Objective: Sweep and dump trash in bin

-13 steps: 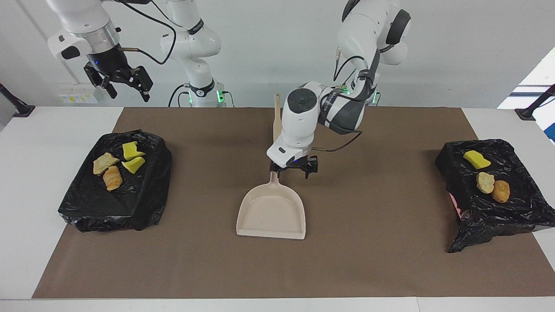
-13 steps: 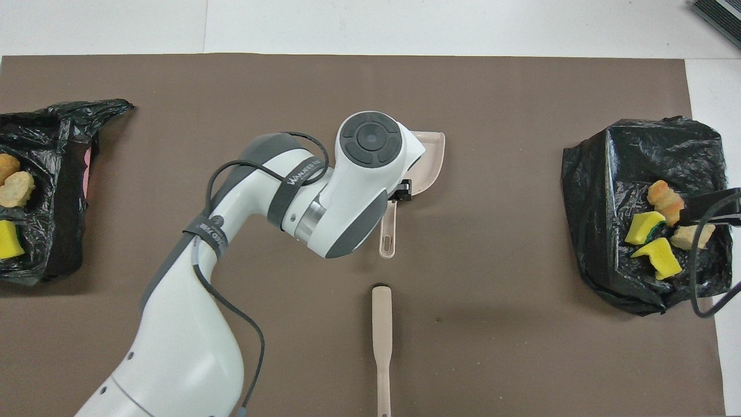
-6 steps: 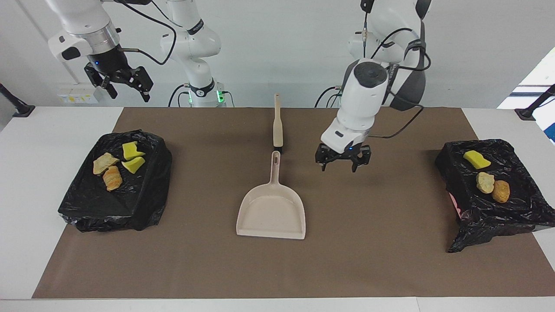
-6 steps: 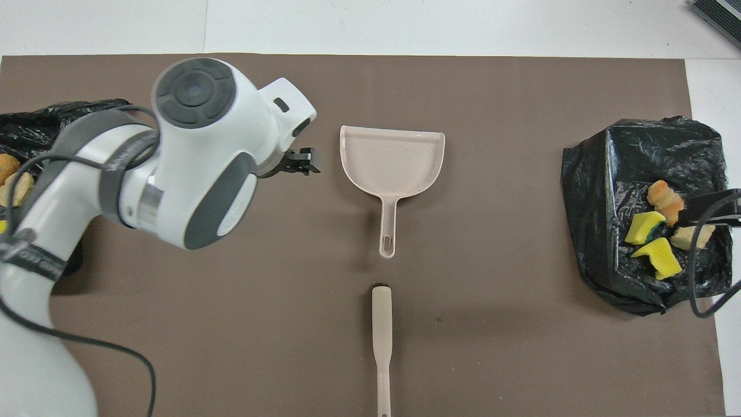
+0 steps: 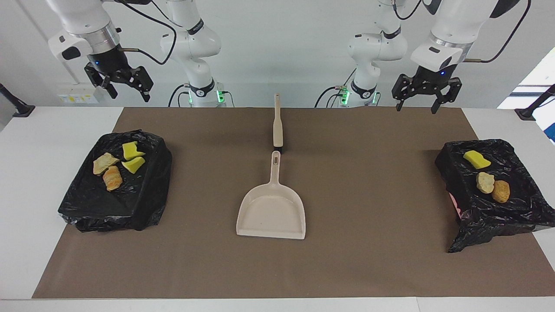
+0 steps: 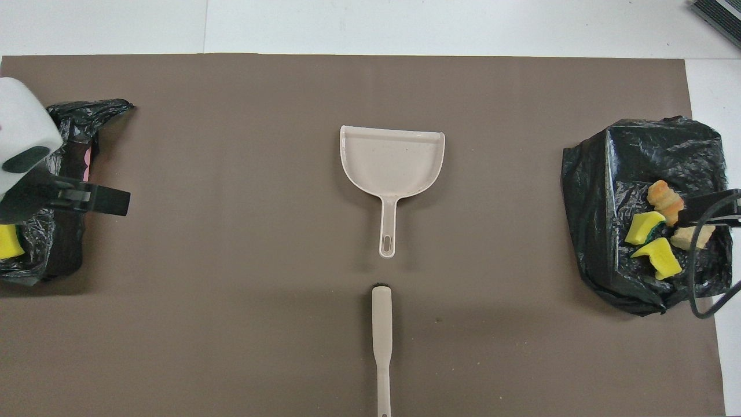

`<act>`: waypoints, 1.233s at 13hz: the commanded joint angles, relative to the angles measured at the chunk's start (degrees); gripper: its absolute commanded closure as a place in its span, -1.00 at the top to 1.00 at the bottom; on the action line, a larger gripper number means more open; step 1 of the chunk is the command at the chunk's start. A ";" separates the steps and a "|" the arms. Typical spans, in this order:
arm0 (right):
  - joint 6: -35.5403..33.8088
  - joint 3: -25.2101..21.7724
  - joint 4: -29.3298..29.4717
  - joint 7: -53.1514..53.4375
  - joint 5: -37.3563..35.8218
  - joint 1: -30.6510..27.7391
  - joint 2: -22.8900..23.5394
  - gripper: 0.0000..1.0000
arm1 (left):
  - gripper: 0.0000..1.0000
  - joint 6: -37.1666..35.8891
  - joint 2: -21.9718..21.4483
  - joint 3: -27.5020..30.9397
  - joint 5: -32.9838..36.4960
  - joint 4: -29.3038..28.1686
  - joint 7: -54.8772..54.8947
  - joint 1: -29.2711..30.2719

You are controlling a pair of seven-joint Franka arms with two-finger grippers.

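Note:
The trash lies in two black-lined bins. The bin (image 5: 117, 208) at the right arm's end holds two yellow chunks (image 5: 132, 150), a beige bit (image 5: 104, 163) and an orange-brown piece (image 5: 112, 177); these show in the overhead view too (image 6: 657, 258). The bin (image 5: 490, 216) at the left arm's end holds a yellow chunk (image 5: 476, 159), a beige bit (image 5: 485, 182) and an orange-brown piece (image 5: 501, 191). My left gripper (image 5: 415, 108) is open, empty and raised over the mat's edge by that bin. My right gripper (image 5: 130, 96) is open, empty and raised above its bin.
A beige dustpan (image 5: 271, 212) lies flat mid-mat, its handle toward the robots. A beige brush (image 5: 277, 123) lies in line with it, nearer to the robots. In the overhead view the dustpan (image 6: 392, 156) shows whole but the brush's handle runs off the bottom edge. A brown mat (image 5: 368, 260) covers the table.
My left gripper has left the dustpan's handle, risen and swung back to its own end of the table. The dustpan stays where it lay. The right arm has not moved.

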 commanded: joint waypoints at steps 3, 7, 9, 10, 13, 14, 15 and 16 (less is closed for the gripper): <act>0.99 0.29 -1.60 0.28 0.49 -0.09 -1.20 1.00 | 1.00 -7.63 7.22 0.50 -5.41 11.34 3.03 3.94; 1.17 0.29 -1.60 1.43 0.49 -0.09 -1.20 1.00 | 1.00 -9.41 8.47 0.59 -4.63 14.10 3.03 4.29; 1.08 0.38 -1.60 1.43 1.10 0.00 -1.20 1.00 | 1.00 -8.89 7.60 0.94 -4.89 13.32 3.20 4.90; 1.08 0.38 -1.60 1.43 1.10 0.00 -1.20 1.00 | 1.00 -8.71 6.81 1.03 -4.89 11.83 3.29 5.08; 1.52 0.29 -1.60 1.43 1.19 0.00 -1.20 1.00 | 1.00 -5.30 3.99 1.03 -4.89 6.99 3.20 5.08; 1.52 0.29 -1.68 1.43 1.19 -0.09 -1.20 1.00 | 1.00 -5.28 3.99 1.12 -4.89 6.98 3.12 5.08; 1.52 0.29 -1.68 1.43 1.19 -0.09 -1.20 1.00 | 1.00 -5.72 3.81 1.03 -4.89 6.72 3.29 5.08; 1.52 0.29 -1.68 1.43 1.19 -0.09 -1.20 1.00 | 1.00 -5.55 2.86 1.12 -4.89 5.33 3.29 5.08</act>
